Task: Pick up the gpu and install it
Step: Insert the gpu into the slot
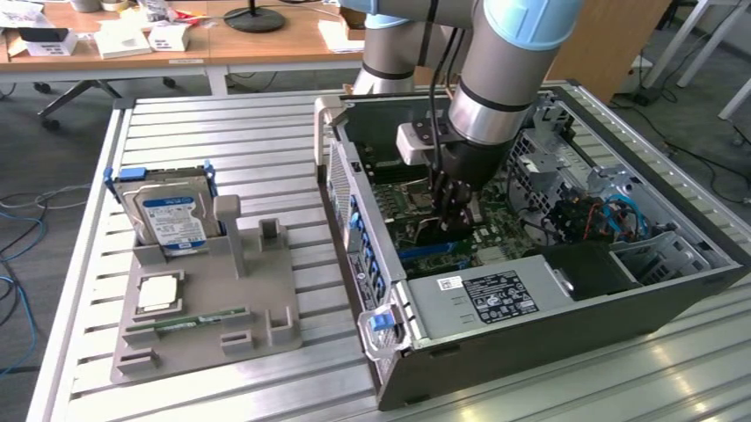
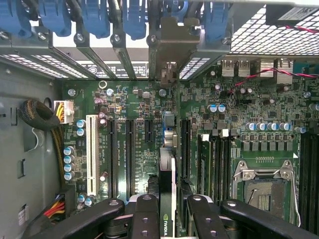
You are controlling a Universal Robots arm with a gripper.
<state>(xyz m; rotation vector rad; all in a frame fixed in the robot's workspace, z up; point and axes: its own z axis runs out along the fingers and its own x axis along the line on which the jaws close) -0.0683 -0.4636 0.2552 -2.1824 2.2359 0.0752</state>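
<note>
Installation stage: the gripper [image 2: 170,211], clamped on the gpu [image 2: 166,189], holds the card edge-on just above the motherboard [image 2: 139,99] inside the open computer case [image 1: 564,352]. Seating likely demands square alignment with a slot, then straight pressure.

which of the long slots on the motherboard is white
The slot farthest from the CPU socket, next to the braided cable bundle. Most of the other slots are black. The tool holds the gpu apart from it.
</note>
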